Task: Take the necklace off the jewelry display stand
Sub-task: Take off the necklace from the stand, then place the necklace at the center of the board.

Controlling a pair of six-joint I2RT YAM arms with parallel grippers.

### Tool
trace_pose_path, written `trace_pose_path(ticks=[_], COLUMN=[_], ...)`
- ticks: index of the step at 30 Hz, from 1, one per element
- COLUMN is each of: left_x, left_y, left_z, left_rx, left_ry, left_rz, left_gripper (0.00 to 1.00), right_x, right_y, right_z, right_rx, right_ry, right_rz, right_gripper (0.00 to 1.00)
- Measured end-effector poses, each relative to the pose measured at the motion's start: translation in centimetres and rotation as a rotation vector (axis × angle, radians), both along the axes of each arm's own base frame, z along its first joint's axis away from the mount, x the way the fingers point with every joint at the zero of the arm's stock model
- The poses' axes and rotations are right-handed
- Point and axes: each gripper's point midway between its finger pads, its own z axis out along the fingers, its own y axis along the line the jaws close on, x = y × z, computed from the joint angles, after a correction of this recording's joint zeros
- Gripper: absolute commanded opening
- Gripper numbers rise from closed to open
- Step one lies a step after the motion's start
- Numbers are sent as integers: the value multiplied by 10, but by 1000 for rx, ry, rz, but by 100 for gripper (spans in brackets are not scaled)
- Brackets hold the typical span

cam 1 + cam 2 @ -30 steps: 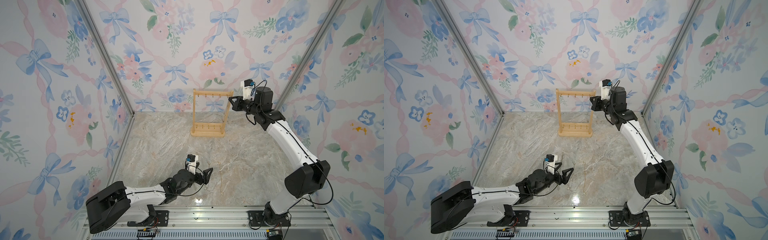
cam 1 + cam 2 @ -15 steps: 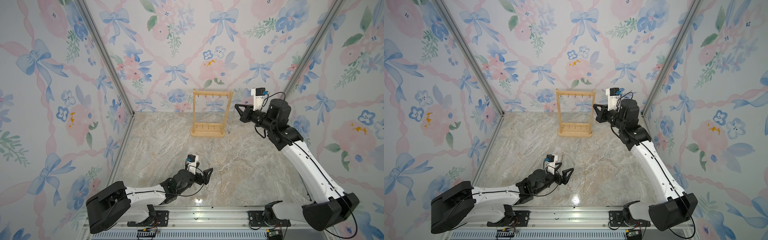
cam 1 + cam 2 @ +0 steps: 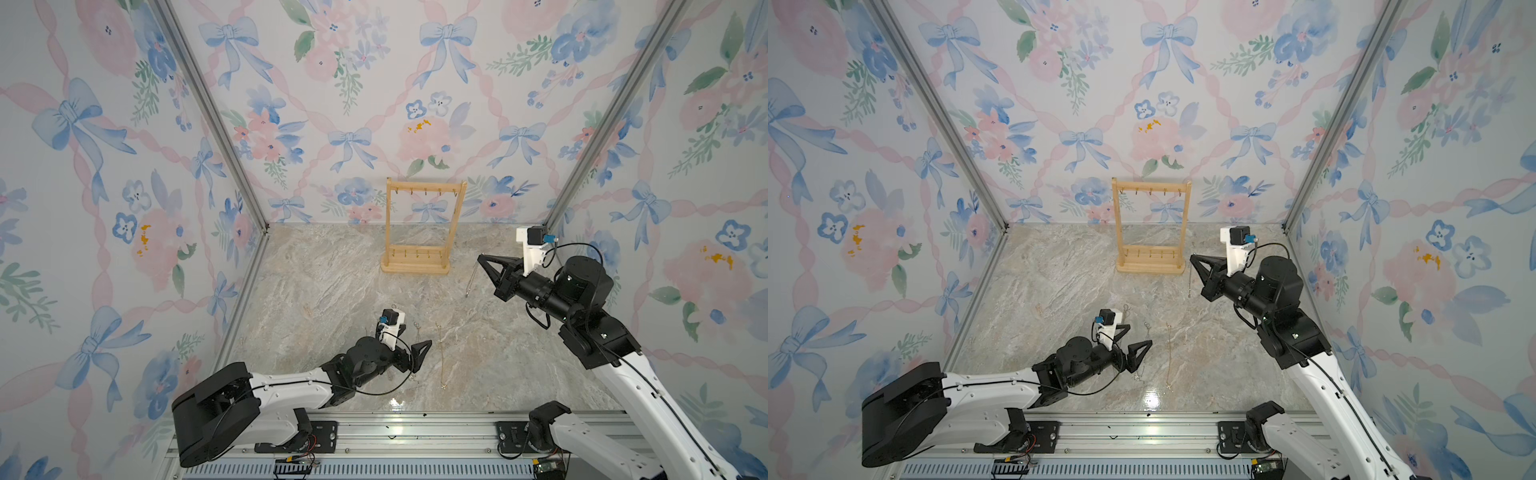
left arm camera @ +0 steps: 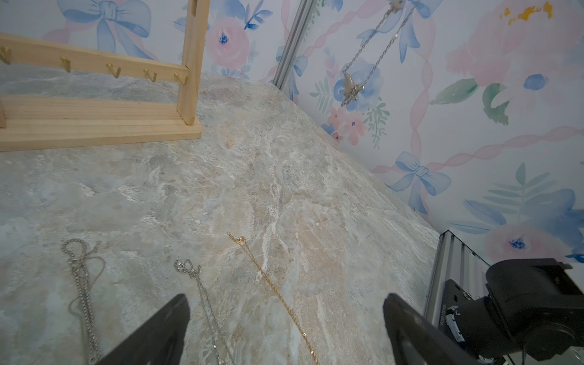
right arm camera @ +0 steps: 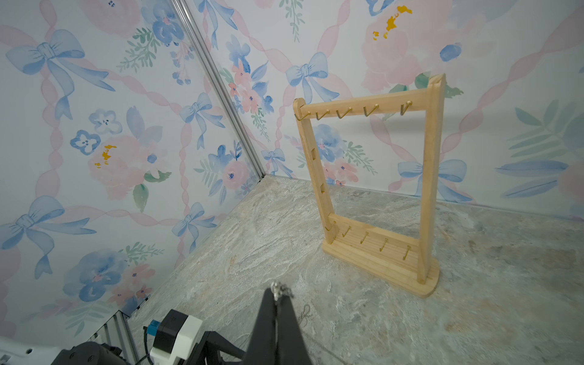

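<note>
1. At frame centre in both top views, the jewelry display stand point(image 3: 415, 267) stands upright near the back wall and carries no necklace. Right of it, the right gripper point(image 3: 482, 258) is clenched on the necklace point(image 3: 470, 280), which hangs free, apart from the stand. Removal is judged done; only set-down on the table point(image 3: 332, 299) is left. At lower centre, the left gripper point(image 3: 1139, 335) is released and empty.
2. In the left wrist view, loose necklaces on the table count three: one heavy silver chain point(image 4: 82, 284), one fine silver chain point(image 4: 202, 290), one gold chain point(image 4: 271, 284). The held necklace makes four.
3. In the right wrist view, the count is one stand, with five hooks point(image 5: 343, 112) on the top bar point(image 5: 363, 102) and five on the low rail point(image 5: 373, 234). None is loaded.
</note>
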Motion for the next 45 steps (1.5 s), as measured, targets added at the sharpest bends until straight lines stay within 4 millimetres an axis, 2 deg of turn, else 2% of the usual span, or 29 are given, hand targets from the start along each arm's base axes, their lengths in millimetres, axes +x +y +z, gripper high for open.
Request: trace_pose_path(ticks=[4, 12, 21, 25, 35, 45], left_x=[-10, -44, -70, -74, -79, -70], left_y=[-10, -33, -48, -56, -93, -117], left_z=[6, 22, 36, 46, 26, 11], left_rx=[5, 7, -6, -23, 21, 54], left_ry=[-32, -124, -196, -217, -168, -142], left_rz=[-83, -277, -408, -439, -522, -529], left_gripper=[98, 98, 96, 93, 86, 69], right_x=[-20, -54, -86, -94, -107, -113], right_y=[-1, 1, 10, 14, 16, 13], right_z=[-24, -66, -92, -105, -122, -121], right_rx=[-11, -34, -26, -27, -19, -8], right_ry=[29, 86, 121, 150, 180, 167], right_rz=[24, 92, 181, 208, 243, 248], right_gripper=[0, 0, 0, 0, 0, 0])
